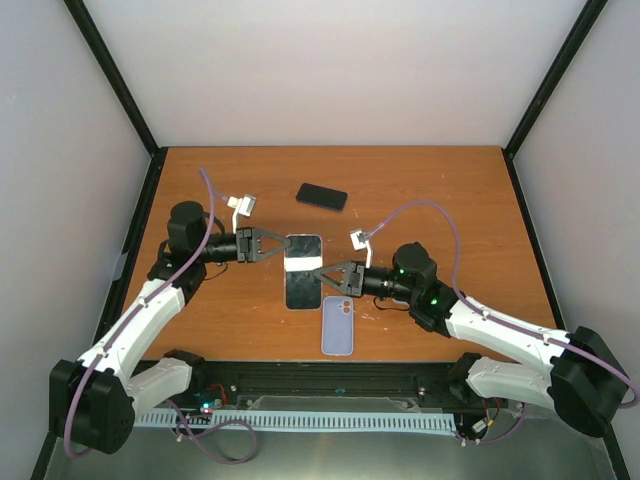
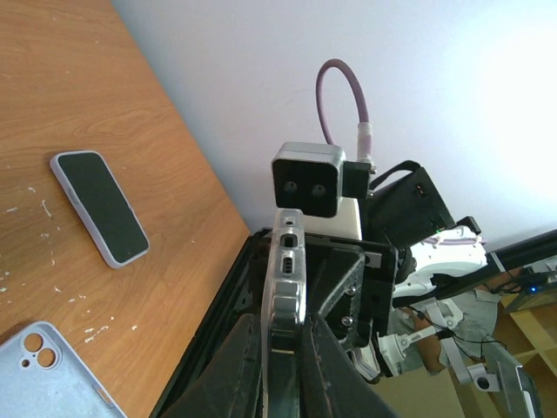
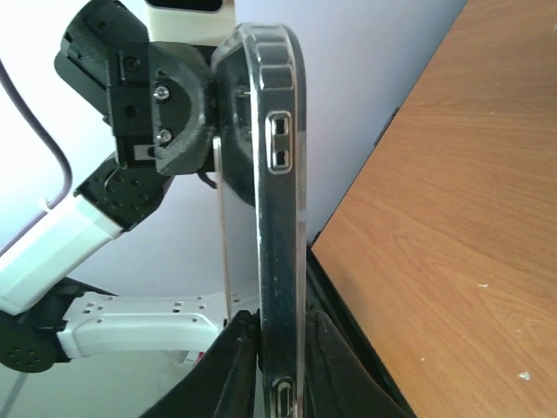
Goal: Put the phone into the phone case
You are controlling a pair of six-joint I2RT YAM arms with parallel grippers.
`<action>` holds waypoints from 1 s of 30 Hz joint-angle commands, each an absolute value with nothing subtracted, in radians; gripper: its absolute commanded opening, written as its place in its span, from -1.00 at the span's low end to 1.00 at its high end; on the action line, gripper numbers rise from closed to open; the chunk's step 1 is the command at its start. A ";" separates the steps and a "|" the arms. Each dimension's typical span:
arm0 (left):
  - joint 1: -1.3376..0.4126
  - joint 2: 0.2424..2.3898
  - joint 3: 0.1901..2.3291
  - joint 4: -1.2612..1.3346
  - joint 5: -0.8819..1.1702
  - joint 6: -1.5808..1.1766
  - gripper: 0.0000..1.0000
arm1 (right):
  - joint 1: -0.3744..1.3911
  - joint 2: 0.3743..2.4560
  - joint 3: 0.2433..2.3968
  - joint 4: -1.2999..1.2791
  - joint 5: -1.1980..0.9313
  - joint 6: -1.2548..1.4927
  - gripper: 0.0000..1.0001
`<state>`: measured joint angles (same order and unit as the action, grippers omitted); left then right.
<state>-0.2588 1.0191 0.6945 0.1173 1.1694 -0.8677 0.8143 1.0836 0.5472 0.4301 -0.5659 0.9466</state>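
A black-screened phone (image 1: 303,287) in a clear phone case is held face up over the middle of the table, between both grippers. My left gripper (image 1: 283,243) is shut on its left side. In the left wrist view the clear case rim (image 2: 287,261) with its cutouts stands between the fingers of my left gripper (image 2: 283,348). My right gripper (image 1: 322,278) is shut on its right side. In the right wrist view the dark phone edge (image 3: 278,218), with clear case along it, sits between the fingers of my right gripper (image 3: 280,348).
A light blue phone case (image 1: 338,326) lies open side up on the table near the front edge, also in the left wrist view (image 2: 43,374). A second dark phone (image 1: 321,196) lies at the back middle, also in the left wrist view (image 2: 98,207). Walls enclose the table.
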 commanded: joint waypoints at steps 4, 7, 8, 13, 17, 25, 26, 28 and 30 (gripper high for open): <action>-0.258 1.037 0.712 0.182 1.162 -0.882 -0.99 | 0.819 1.086 0.509 0.561 -0.613 0.994 -0.74; -0.258 1.047 0.706 0.203 1.163 -0.892 -0.99 | 0.818 1.111 0.505 0.606 -0.623 1.018 -0.52; -0.258 1.050 0.702 0.211 1.163 -0.897 -0.99 | 0.819 1.116 0.507 0.616 -0.624 1.023 -0.45; -0.258 1.060 0.696 0.227 1.165 -0.910 -0.99 | 0.819 1.127 0.510 0.627 -0.611 1.026 -0.80; -0.257 1.066 0.712 0.171 1.133 -0.886 -0.70 | 0.819 1.083 0.495 0.613 -0.546 1.027 -0.94; -0.258 1.066 0.640 0.221 1.115 -0.925 0.22 | 0.810 1.034 0.532 0.512 -0.385 1.009 -0.94; -0.258 1.066 0.621 0.244 1.127 -0.939 0.26 | 0.807 1.035 0.540 0.507 -0.375 1.008 -0.94; -0.262 1.066 0.589 0.283 1.144 -0.961 0.33 | 0.801 1.047 0.556 0.496 -0.361 1.000 -0.95; -0.264 1.073 0.579 0.280 1.155 -0.945 0.39 | 0.779 1.070 0.582 0.461 -0.368 0.983 -0.95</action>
<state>-0.2588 1.0653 0.6025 0.2176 1.1252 -0.9321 0.8070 1.0649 0.5072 0.4545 -0.4137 1.0161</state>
